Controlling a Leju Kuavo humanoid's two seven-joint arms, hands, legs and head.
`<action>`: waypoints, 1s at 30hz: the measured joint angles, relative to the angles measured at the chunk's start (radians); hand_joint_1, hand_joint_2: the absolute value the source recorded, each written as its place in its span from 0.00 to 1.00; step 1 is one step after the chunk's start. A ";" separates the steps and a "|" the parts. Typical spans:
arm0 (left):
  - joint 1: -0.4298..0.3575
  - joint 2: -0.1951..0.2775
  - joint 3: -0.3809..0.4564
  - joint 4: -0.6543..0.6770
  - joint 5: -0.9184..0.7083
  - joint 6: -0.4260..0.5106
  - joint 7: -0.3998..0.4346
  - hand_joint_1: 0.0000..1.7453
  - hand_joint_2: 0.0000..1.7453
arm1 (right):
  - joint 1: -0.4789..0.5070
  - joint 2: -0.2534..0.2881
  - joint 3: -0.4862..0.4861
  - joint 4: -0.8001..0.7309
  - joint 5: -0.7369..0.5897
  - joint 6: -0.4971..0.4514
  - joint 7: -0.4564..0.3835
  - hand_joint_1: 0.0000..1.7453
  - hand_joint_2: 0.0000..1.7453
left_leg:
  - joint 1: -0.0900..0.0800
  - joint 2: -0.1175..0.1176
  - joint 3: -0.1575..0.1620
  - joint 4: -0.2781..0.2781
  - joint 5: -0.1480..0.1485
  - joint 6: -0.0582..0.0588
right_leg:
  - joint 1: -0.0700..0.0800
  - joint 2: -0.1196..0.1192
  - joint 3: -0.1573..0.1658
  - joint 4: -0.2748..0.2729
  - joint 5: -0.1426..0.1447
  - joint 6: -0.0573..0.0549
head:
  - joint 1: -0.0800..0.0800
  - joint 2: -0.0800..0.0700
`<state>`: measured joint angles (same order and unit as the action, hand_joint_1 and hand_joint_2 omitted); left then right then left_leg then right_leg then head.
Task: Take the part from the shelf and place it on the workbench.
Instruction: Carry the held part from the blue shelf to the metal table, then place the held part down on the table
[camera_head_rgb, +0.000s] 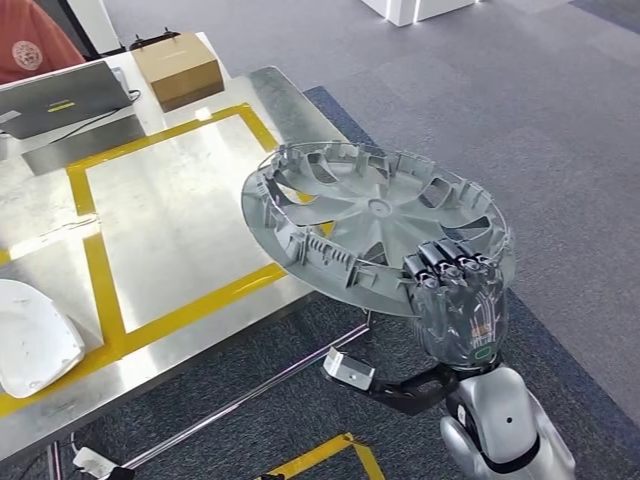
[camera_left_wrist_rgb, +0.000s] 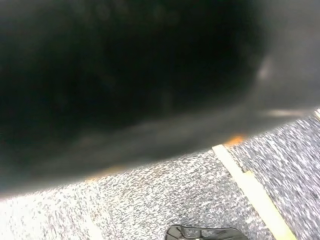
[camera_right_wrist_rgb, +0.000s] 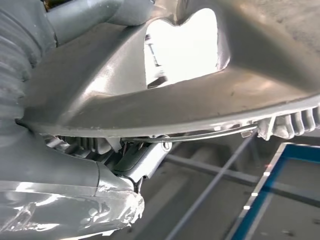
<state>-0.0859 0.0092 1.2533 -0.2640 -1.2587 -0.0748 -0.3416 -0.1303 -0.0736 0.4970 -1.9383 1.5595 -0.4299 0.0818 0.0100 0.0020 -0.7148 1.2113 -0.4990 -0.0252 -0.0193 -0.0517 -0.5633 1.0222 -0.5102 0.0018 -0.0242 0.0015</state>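
Grey wheel cover (camera_head_rgb: 370, 215) was gripped at its near rim by the right hand (camera_head_rgb: 453, 300), overhanging the workbench (camera_head_rgb: 173, 210) edge, presumably for placement.

Grey carpet floor (camera_head_rgb: 453, 70); yellow-taped steel table (camera_head_rgb: 173, 210).

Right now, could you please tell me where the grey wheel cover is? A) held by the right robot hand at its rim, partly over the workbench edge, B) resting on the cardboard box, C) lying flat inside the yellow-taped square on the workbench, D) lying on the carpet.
A: the right robot hand grips the rim of the wheel cover, which hangs tilted over the workbench edge.
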 joint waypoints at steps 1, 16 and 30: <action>0.000 0.001 0.002 0.000 0.000 0.000 0.000 0.00 0.00 | 0.000 0.000 0.000 0.000 0.000 0.000 0.000 1.00 1.00 | -0.005 0.020 0.036 -0.067 0.031 0.006 | 0.000 -0.011 0.007 0.000 -0.005 0.003 | 0.000 0.000; -0.005 0.004 0.013 0.000 0.003 0.002 0.010 0.00 0.00 | 0.008 0.000 0.002 0.006 0.000 0.003 -0.008 1.00 1.00 | -0.013 -0.071 0.115 -0.201 0.050 0.055 | 0.005 0.064 -0.095 0.142 -0.021 0.034 | 0.012 0.000; -0.002 0.009 0.014 0.000 0.002 0.002 0.014 0.00 0.00 | 0.030 0.028 0.004 0.030 0.000 0.017 -0.001 1.00 1.00 | 0.003 -0.008 -0.022 0.046 -0.028 -0.007 | 0.000 0.013 -0.002 -0.006 0.006 -0.008 | 0.000 0.000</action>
<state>-0.0880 0.0182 1.2673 -0.2644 -1.2562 -0.0725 -0.3278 -0.1000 -0.0459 0.5008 -1.9079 1.5595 -0.4125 0.0809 0.0128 -0.0056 -0.7366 1.2571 -0.5267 -0.0322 -0.0192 -0.0387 -0.5651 1.0164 -0.5044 -0.0065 -0.0247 0.0015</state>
